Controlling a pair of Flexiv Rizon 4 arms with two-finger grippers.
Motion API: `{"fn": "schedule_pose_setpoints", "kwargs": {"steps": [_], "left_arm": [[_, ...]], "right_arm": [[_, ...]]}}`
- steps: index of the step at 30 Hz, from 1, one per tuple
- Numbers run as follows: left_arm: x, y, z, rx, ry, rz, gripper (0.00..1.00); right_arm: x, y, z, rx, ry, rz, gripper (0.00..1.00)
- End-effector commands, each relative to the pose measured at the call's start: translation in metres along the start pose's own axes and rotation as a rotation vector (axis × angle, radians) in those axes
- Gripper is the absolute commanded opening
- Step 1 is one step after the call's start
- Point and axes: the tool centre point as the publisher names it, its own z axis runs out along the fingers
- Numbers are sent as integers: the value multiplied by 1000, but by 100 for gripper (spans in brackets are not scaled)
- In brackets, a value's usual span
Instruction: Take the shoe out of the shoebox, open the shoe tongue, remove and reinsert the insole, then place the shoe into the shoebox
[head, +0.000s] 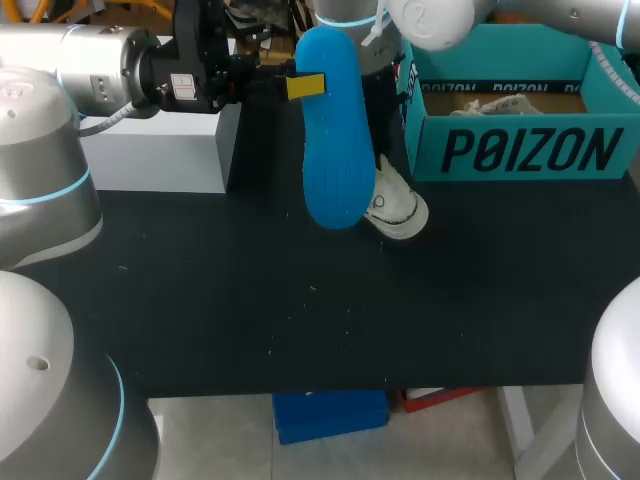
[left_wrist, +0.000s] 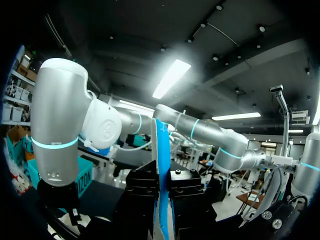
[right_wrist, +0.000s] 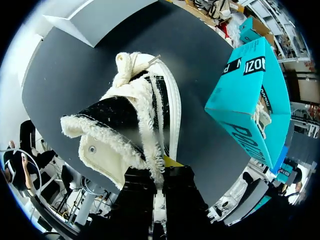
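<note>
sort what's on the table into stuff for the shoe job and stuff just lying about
For the job: blue insole in the left hand; shoe in the right hand; teal shoebox.
Lying about: white box.

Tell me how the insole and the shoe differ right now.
The insole is blue and flat; the shoe is cream and black with fuzzy trim. The left gripper holds the insole, the right gripper the shoe. Both are out of the shoebox.
</note>
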Motion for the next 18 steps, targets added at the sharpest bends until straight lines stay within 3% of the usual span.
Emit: {"fn": "schedule_pose_setpoints", "kwargs": {"steps": [1, 7, 18], "left_arm": [[0, 1, 1, 0, -3, 1, 0], [0, 1, 1, 0, -3, 1, 0], [0, 1, 1, 0, -3, 1, 0]], "right_arm": [[6, -5, -3, 4, 79, 551, 0], [19, -5, 2, 1, 114, 688, 0], [48, 5, 28, 15, 131, 720, 0]]}}
